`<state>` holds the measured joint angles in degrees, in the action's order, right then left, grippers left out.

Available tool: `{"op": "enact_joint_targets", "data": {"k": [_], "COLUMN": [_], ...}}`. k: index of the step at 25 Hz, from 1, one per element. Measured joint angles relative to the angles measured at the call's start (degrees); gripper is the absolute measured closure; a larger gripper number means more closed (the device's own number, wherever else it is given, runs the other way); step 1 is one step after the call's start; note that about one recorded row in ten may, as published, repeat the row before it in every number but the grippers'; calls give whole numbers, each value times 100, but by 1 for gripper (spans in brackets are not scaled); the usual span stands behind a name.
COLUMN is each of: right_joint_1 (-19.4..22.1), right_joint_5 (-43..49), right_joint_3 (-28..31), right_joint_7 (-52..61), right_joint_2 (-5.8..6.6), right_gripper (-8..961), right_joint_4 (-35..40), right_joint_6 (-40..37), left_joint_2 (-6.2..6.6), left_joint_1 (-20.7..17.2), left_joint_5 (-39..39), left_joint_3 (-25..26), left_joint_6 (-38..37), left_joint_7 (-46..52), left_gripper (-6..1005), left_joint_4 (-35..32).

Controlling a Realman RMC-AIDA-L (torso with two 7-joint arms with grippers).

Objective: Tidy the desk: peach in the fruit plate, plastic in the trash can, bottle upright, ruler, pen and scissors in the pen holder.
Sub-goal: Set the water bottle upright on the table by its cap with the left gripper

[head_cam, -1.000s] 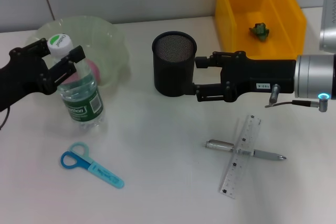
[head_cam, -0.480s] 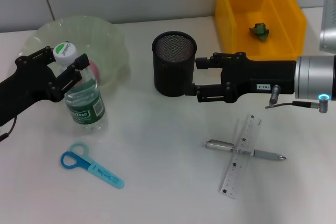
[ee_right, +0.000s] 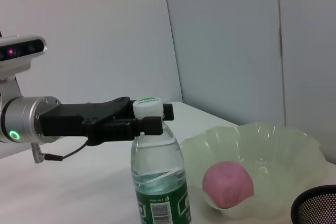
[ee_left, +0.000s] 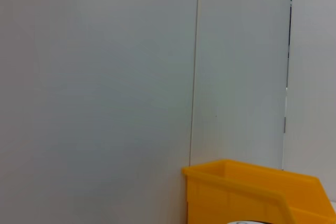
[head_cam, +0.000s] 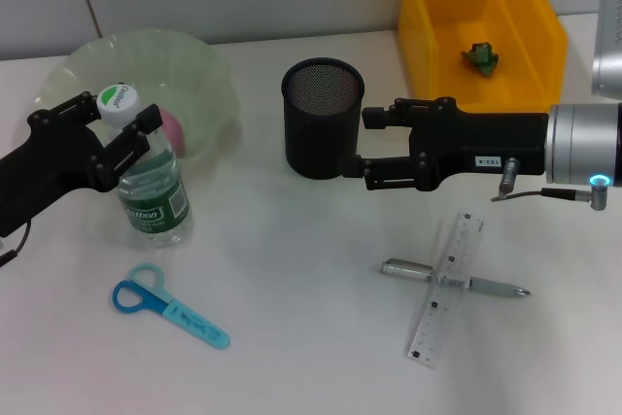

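Observation:
The bottle (head_cam: 148, 182) stands upright on the desk (head_cam: 292, 269) in front of the fruit plate (head_cam: 199, 70), and my left gripper (head_cam: 124, 112) is shut on its neck under the white cap. The right wrist view shows that grip on the bottle (ee_right: 160, 182) too. The peach (head_cam: 171, 128) lies in the fruit plate. Green plastic (head_cam: 479, 57) lies in the trash can (head_cam: 544, 46). My right gripper (head_cam: 374, 148) is open and empty beside the pen holder (head_cam: 323, 119). The scissors (head_cam: 170, 310) lie at the front left. The pen (head_cam: 491, 287) lies across the ruler (head_cam: 437, 313) at the front right.
The trash can (ee_left: 252, 192) stands at the back right against the wall. The pen holder sits mid-desk between both arms. In the right wrist view, the peach (ee_right: 228, 184) rests in the fruit plate (ee_right: 283, 145) behind the bottle.
The left gripper has come down slightly with the bottle, which now stands straighter on the desk. The right arm has not moved.

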<state>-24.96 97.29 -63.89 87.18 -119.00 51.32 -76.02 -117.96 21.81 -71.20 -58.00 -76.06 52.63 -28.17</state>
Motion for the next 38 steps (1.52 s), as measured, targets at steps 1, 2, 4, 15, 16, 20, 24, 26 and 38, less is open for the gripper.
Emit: {"op": "enact_joint_targets", "data": {"k": [1, 2, 4, 15, 16, 20, 24, 26, 38], "right_joint_1": [0, 0, 0, 0, 0, 0, 0, 0, 11], "right_joint_5": [1, 0, 1, 1, 1, 1, 1, 1, 8], "right_joint_3": [0, 0, 0, 0, 0, 0, 0, 0, 0], "right_joint_7": [1, 1, 1, 1, 1, 1, 8, 27, 46], "right_joint_2": [0, 0, 0, 0, 0, 0, 0, 0, 0], "right_gripper": [158, 158, 158, 158, 158, 159, 159, 159, 158], "right_joint_4": [0, 0, 0, -7, -8, -9, -9, -9, -8], "right_joint_6": [0, 0, 0, 0, 0, 0, 0, 0, 0], "left_joint_2": [0, 0, 1, 2, 2, 0, -3, -4, -7], "left_joint_1": [0, 0, -1, -7, -6, -2, -1, 0, -3], "left_joint_5": [-1, -1, -2, -8, -8, -8, -8, -8, -3], "left_joint_3": [0, 0, -4, -32, -34, -17, -13, -29, -62], "left_joint_6": [5, 7, 10, 78, 80, 84, 85, 102, 145], "left_joint_7": [0, 0, 0, 1, 1, 2, 2, 2, 65], "left_gripper": [555, 555, 555, 549, 546, 534, 523, 517, 482], "left_joint_4": [3, 3, 4, 5, 5, 5, 7, 11, 14]}}
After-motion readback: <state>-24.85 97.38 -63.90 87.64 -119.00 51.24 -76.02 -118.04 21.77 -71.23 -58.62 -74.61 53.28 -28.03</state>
